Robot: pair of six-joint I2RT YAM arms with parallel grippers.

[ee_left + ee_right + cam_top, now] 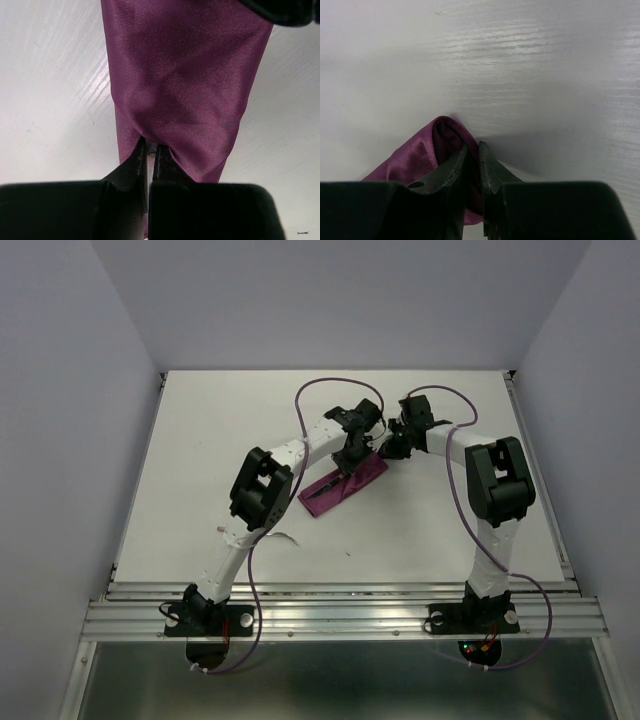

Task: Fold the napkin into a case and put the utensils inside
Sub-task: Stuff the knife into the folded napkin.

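The napkin (345,485) is lying folded into a narrow burgundy-purple strip on the white table (200,460), running diagonally, with its far end pointing toward the right arm. The right gripper is at that far end of the napkin, and the left one is near the middle.

The left gripper (150,149) is reaching down onto the napkin's upper layer. Its fingers (131,167) are pressing together and holding a utensil at the fold of the cloth, so that creases are fanning out from the fingertips across the satin surface. The rest of the strip is stretching away ahead of this gripper, flat on the table.

The right gripper (473,150) is sitting at the napkin's far right corner, just beside the left one. Its fingers (451,170) are standing almost together, gripping the cloth edge between them. The cloth is rising into a small rounded hump just left of those fingertips.

A dark slim streak (325,491) is showing along the near half of the napkin. Whether it is a utensil or a shadow cannot be told.
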